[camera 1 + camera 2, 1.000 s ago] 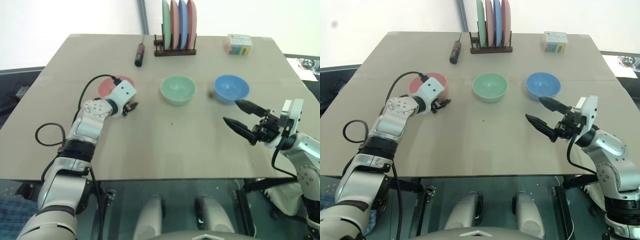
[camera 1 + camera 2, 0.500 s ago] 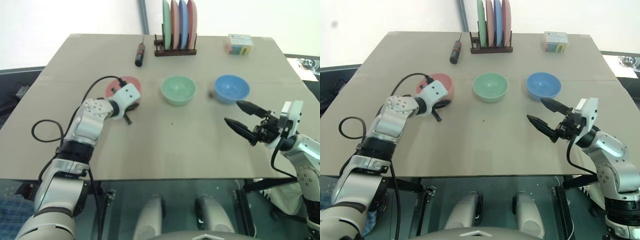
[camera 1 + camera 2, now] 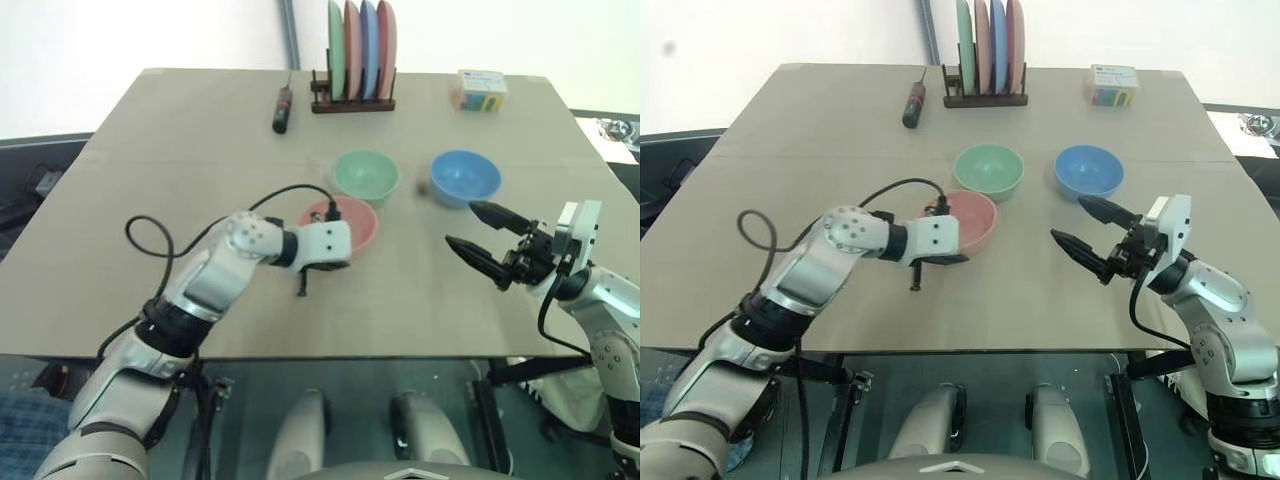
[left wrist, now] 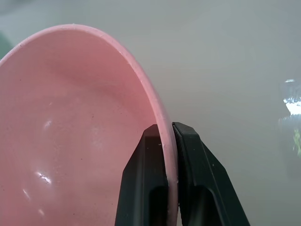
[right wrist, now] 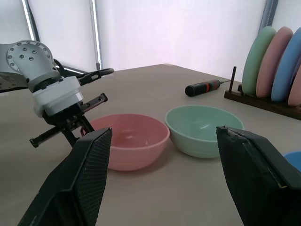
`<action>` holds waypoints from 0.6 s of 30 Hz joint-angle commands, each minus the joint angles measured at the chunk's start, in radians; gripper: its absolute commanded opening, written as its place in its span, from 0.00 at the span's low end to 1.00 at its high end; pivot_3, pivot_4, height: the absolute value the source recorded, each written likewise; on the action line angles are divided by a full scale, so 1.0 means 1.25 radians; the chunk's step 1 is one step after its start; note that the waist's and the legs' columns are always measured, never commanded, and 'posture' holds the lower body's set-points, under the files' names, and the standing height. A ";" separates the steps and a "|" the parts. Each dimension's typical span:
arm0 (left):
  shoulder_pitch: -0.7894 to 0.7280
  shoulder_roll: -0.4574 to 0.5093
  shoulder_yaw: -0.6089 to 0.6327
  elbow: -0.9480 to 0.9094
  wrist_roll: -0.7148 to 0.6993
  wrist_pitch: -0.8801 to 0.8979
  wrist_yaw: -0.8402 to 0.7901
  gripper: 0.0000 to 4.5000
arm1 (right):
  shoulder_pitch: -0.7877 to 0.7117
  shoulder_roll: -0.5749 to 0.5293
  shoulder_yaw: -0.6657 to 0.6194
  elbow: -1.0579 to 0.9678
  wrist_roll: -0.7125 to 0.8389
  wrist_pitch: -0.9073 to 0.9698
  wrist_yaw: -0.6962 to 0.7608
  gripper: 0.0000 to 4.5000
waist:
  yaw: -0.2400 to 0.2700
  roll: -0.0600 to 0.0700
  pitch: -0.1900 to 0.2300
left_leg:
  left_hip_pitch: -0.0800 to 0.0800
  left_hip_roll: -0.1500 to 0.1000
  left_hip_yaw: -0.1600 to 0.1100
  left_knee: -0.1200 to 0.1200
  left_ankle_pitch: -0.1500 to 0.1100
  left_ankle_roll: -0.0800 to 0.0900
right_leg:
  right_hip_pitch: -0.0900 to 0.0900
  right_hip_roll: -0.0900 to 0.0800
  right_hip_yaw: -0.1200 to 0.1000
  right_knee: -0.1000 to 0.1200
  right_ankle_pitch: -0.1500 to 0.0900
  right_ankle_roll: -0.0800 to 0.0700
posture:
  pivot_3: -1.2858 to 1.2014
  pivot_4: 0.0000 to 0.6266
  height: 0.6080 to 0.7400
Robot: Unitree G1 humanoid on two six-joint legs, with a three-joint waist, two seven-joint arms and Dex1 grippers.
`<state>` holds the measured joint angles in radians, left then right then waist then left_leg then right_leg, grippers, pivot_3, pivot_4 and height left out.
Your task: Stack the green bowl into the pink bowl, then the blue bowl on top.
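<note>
Now left gripper [image 4: 169,141] jaws pinch pink bowl [image 3: 965,220] rim, parking it beside green bowl [image 3: 988,170] for stacking; right gripper [image 3: 1090,228] jaws wide, empty, near blue bowl [image 3: 1089,171].

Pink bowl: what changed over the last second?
The left gripper shut on the rim of the pink bowl and dragged it across the table from the left spot to just in front of the green bowl. The green bowl shifted slightly right and back; the blue bowl and the open right gripper stayed put.
</note>
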<state>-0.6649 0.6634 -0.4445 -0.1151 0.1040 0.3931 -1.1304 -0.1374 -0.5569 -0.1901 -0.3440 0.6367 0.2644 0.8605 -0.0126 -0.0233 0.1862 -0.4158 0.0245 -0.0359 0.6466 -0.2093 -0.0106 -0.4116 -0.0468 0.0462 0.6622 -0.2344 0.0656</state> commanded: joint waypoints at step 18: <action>-0.006 -0.076 0.017 -0.018 -0.023 -0.030 0.005 0.99 | -0.015 -0.009 -0.002 -0.029 0.012 0.014 -0.005 0.83 | -0.002 0.000 0.000 | 0.000 0.000 0.000 0.000 0.000 0.000 | 0.000 0.000 0.000 0.000 -0.001 0.002 | 0.52 0.24 1.00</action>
<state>-0.6829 0.5610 -0.4680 -0.0749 0.1083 0.3495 -1.1276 -0.1392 -0.5571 -0.1803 -0.3443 0.6372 0.2811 0.8534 -0.0152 -0.0233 0.1862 -0.4158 0.0246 -0.0360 0.6469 -0.2093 -0.0105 -0.4117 -0.0466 0.0463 0.6625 -0.2356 0.0677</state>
